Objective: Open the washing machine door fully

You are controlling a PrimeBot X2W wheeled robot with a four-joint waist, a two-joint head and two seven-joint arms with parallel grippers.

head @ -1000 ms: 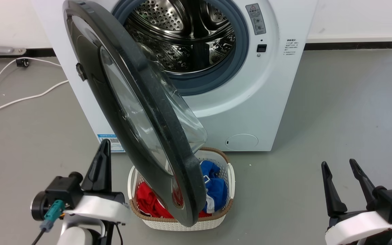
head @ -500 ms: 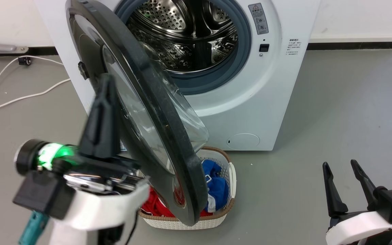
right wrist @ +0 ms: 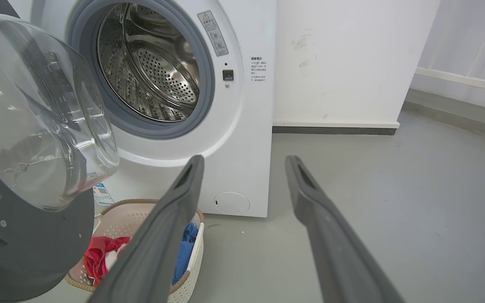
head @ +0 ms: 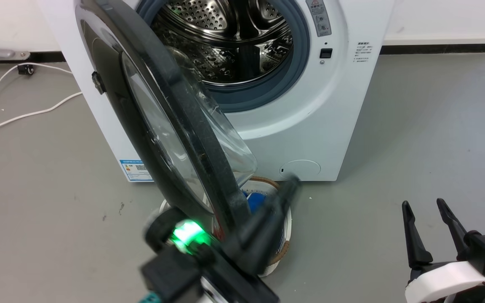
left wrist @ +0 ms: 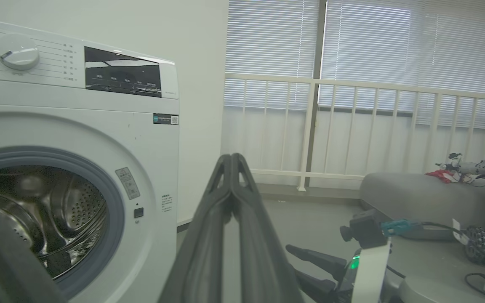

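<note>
Holds left gripper (left wrist: 231,156) slanted rightward, fingers pressed together (wrist light (head: 185,232) green), and right gripper (head: 423,203) low, fingers spread apart.

grey floor (head: 415,126), white wall (right wrist: 343,59), blinds (left wrist: 394,46) over railing (left wrist: 352,126).

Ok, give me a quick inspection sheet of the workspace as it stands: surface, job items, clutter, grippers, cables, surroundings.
Surface: grey floor, a few small specks.
Job's things: washing machine, drum exposed; washing machine door partly open, angled outward, its lower edge over the basket.
Clutter: laundry basket in front of the machine, holding red clothes and blue clothes.
Grippers: left gripper shut, empty, by the door's lower edge; blurred, contact cannot be told. right gripper open, empty, low on the right, apart from the door.
Cables: white cable on the floor left of the machine.
Surroundings: white wall; railing and blinds.
</note>
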